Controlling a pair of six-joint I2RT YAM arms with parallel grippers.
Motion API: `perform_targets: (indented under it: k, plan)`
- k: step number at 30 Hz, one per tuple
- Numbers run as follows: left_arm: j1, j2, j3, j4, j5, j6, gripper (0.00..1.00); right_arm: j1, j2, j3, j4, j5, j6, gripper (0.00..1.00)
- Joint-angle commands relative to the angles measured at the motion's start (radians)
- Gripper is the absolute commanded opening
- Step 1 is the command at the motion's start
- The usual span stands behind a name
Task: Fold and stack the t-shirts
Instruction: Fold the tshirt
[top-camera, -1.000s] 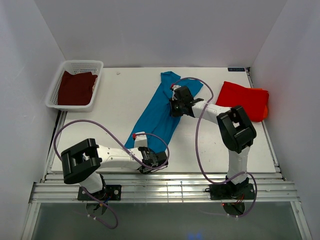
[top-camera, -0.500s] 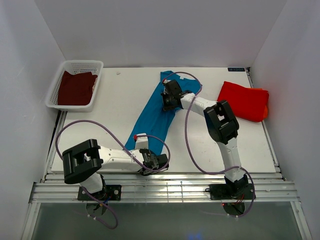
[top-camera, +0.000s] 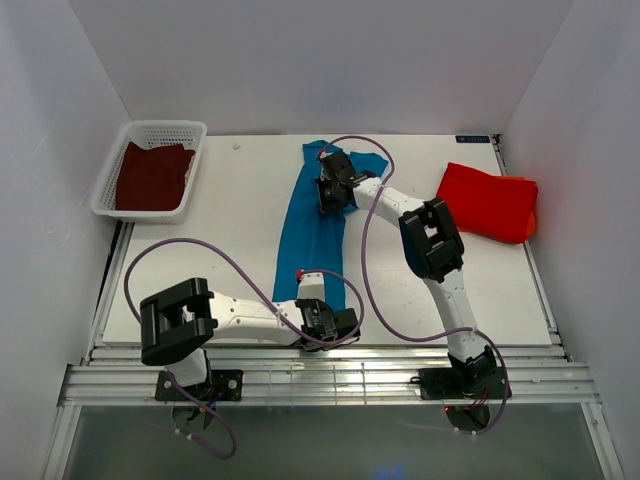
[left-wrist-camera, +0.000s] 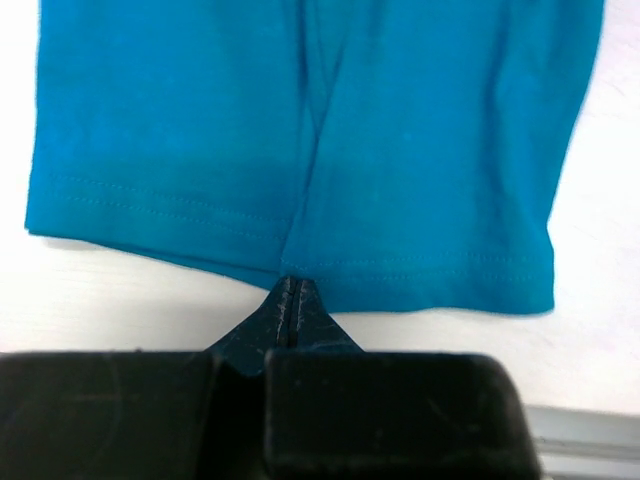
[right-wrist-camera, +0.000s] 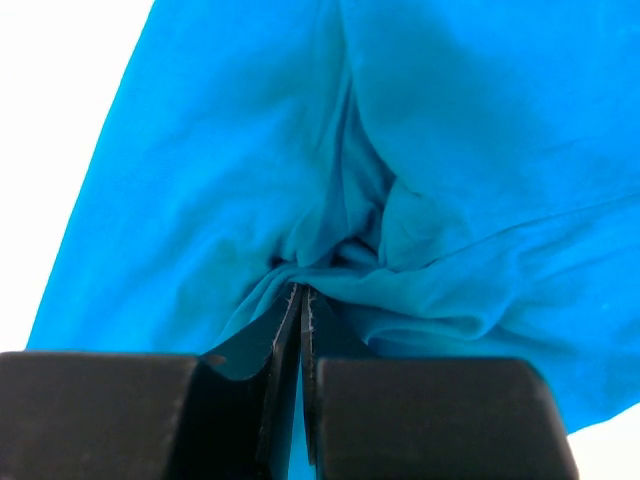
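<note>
The teal-blue t-shirt (top-camera: 310, 230) lies as a long narrow strip down the middle of the table. My left gripper (top-camera: 322, 312) is shut on its near hem (left-wrist-camera: 300, 262) at the front of the table. My right gripper (top-camera: 328, 190) is shut on a bunched fold of the same shirt (right-wrist-camera: 330, 260) near its far end. The red-orange t-shirt (top-camera: 488, 201) lies folded at the right. The dark maroon t-shirt (top-camera: 152, 175) lies in the white mesh basket (top-camera: 193, 132) at the far left.
The basket stands against the left wall. White walls close in the back and both sides. A metal rail (top-camera: 330, 378) runs along the table's near edge. Purple cables (top-camera: 372, 250) loop over the table by both arms.
Both grippers have moved with the teal shirt: the right one leftward at the far end, the left one rightward at the near end. The shirt has turned from a diagonal to nearly straight.
</note>
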Motion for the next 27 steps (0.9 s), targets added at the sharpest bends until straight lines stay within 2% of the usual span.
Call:
perform_targets:
  k: [1,6,12,15,21,24,27]
  plan:
    - [-0.038,0.022,0.037,0.064,0.156,0.046,0.00,-0.036,0.035,-0.027,-0.076,0.059,-0.039,0.08]
    - [-0.053,0.040,0.060,0.059,0.170,0.060,0.00,-0.036,0.006,-0.073,-0.120,0.061,-0.079,0.08]
    - [-0.067,-0.012,0.048,0.036,0.156,0.049,0.00,-0.037,-0.040,-0.139,-0.189,0.128,-0.098,0.08]
    - [-0.072,-0.049,0.046,0.038,0.112,0.051,0.00,-0.036,-0.109,-0.188,-0.124,0.125,-0.107,0.08]
    - [-0.072,-0.123,0.112,0.034,-0.074,0.135,0.00,-0.036,-0.287,-0.270,0.011,0.103,-0.124,0.08]
    - [-0.072,-0.152,0.146,0.022,-0.192,0.172,0.00,-0.037,-0.350,-0.247,0.001,0.101,-0.125,0.08]
    - [-0.050,-0.150,0.170,-0.056,-0.298,0.149,0.00,-0.036,-0.423,-0.280,-0.021,0.091,-0.110,0.08]
